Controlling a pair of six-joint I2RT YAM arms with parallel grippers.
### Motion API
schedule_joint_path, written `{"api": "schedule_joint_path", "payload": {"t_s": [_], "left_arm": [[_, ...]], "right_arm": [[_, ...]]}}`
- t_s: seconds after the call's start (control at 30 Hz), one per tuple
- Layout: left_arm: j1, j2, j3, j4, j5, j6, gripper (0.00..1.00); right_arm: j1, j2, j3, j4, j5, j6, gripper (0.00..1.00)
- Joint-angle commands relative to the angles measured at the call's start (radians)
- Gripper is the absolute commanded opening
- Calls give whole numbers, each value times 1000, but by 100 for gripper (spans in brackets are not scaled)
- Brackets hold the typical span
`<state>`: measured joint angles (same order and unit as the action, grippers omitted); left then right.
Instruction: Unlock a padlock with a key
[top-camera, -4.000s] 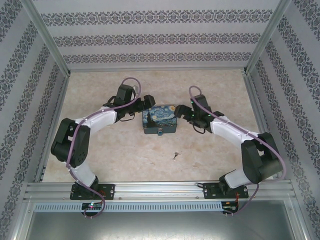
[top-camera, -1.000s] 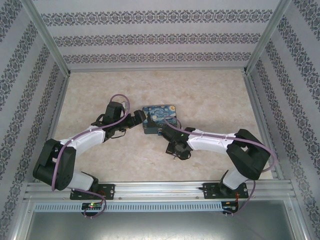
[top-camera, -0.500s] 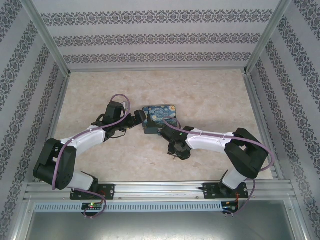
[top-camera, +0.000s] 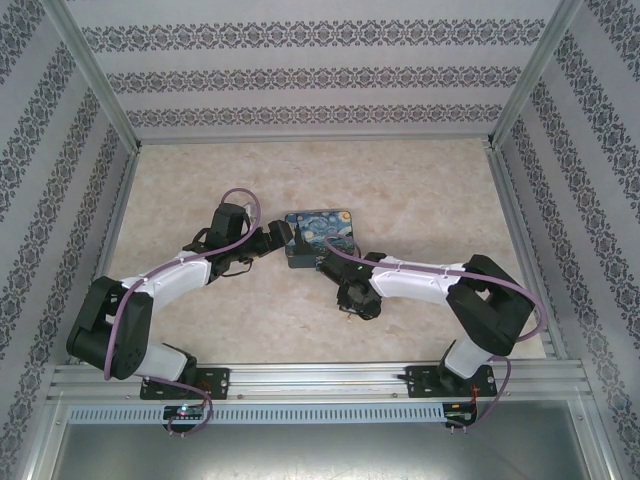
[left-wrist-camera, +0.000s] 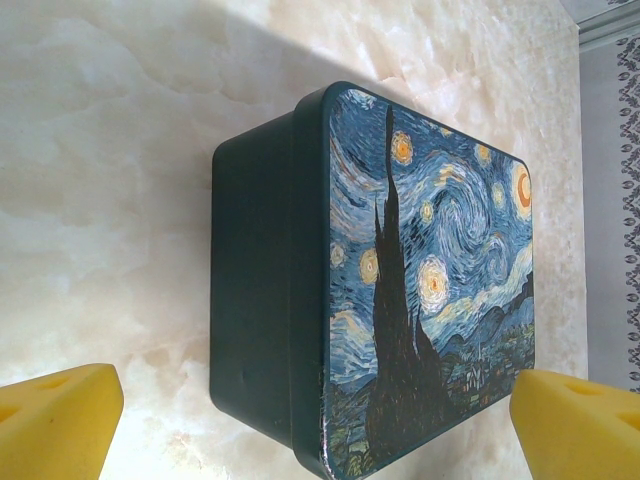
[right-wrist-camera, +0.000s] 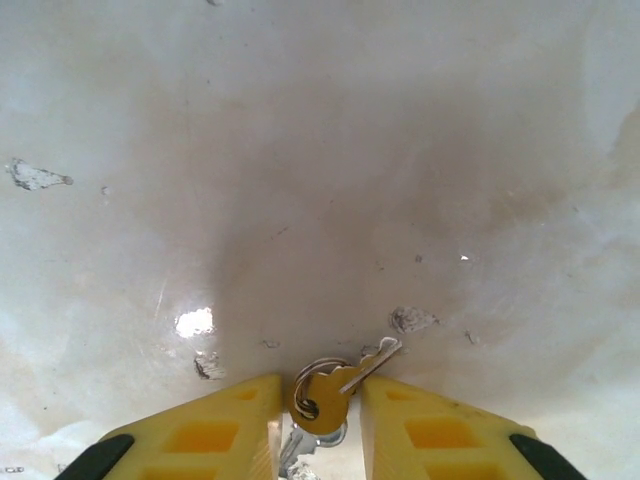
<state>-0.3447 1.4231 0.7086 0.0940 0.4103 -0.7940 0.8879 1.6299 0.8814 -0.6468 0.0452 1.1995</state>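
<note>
Pickup stage: key (right-wrist-camera: 322, 403) is bracketed at bottom centre by the narrow-set right gripper (right-wrist-camera: 320, 388), a final squeeze judged due; box (left-wrist-camera: 430, 280) is straddled mid-frame by the wide-open left gripper (left-wrist-camera: 318, 405).

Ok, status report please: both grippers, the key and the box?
Left gripper open, fingers either side of the box. Right gripper low over the table, key between its fingers, grip unconfirmed. No obstruction seen.
</note>
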Motion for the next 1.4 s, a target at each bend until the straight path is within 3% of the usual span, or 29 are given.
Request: {"api": "schedule_joint_path", "payload": {"t_s": [0.0,0.27,0.47,0.63,0.8,1.0,1.27,1.37], "left_arm": [[10,-12,-5,-6,-1,12,99],[10,-21,14,-42,-7,51,99],[11,-24,35,-57,23,88,99],[10,-55,52,-116,-53,107,99],[10,-97,45,-133,-66,-22,100],[-10,-127,-26,110,60,-273,100],[-79,-129,-5,291,64,-485,99],[-104,-94,13,378,63,-550,92]], "right_arm": [[14,50,-18,74,16,-7,21],[26,17,-36,102,27,-18,0],[38,-86,-82,126,45,-16,0],[42,-229,-129,137,73,-13,0],[35,-363,-135,156,104,-16,0],[-28,-470,-94,256,138,-26,0],[-160,-477,8,425,107,-44,0],[-194,-458,35,483,78,-27,0]]}}
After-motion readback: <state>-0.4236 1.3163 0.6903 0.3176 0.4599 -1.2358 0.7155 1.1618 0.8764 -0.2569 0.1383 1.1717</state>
